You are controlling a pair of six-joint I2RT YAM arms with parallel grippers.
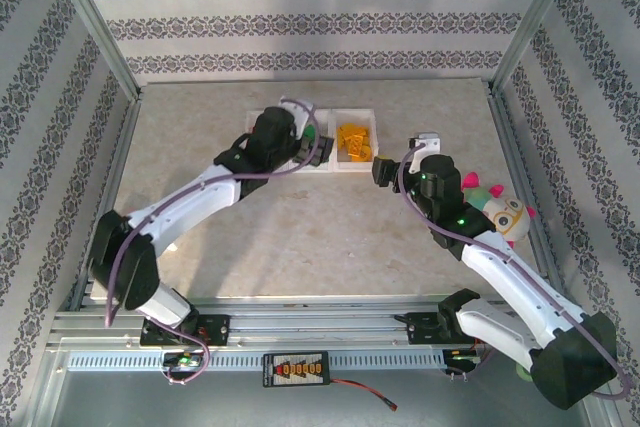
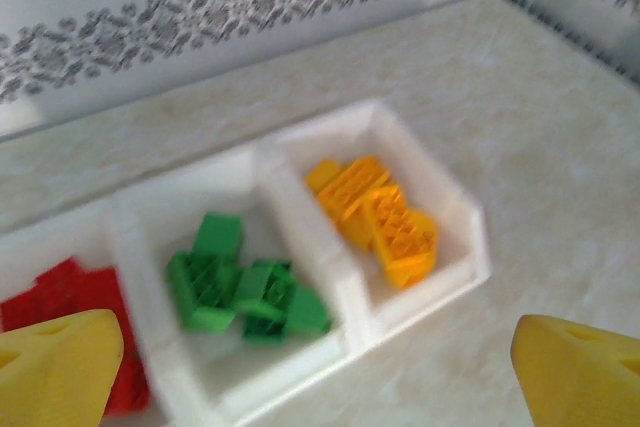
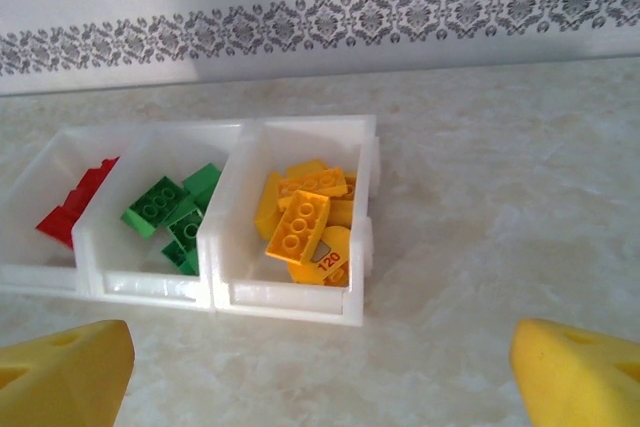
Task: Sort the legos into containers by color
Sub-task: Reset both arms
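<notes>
Three joined white containers (image 3: 290, 297) stand in a row at the back of the table. Red legos (image 3: 75, 212) lie in the left one, green legos (image 3: 165, 209) in the middle one, and orange-yellow legos (image 3: 300, 222) in the right one. My left gripper (image 2: 320, 382) hangs open over the front of the middle container (image 2: 300, 217), above the green legos (image 2: 240, 287), with nothing between its yellow fingers (image 2: 60, 367). My right gripper (image 3: 320, 382) is open and empty too, high over the bare table just to the right of the right container. From above, the left gripper (image 1: 308, 143) covers the middle bin and the right gripper (image 1: 384, 169) sits beside the right bin (image 1: 352, 113).
A pink-and-teal plush toy (image 1: 505, 212) lies at the right edge beside my right arm. Metal frame posts and patterned walls close in the table on three sides. A bare stretch of tabletop (image 1: 300, 237) lies between the bins and the arm bases.
</notes>
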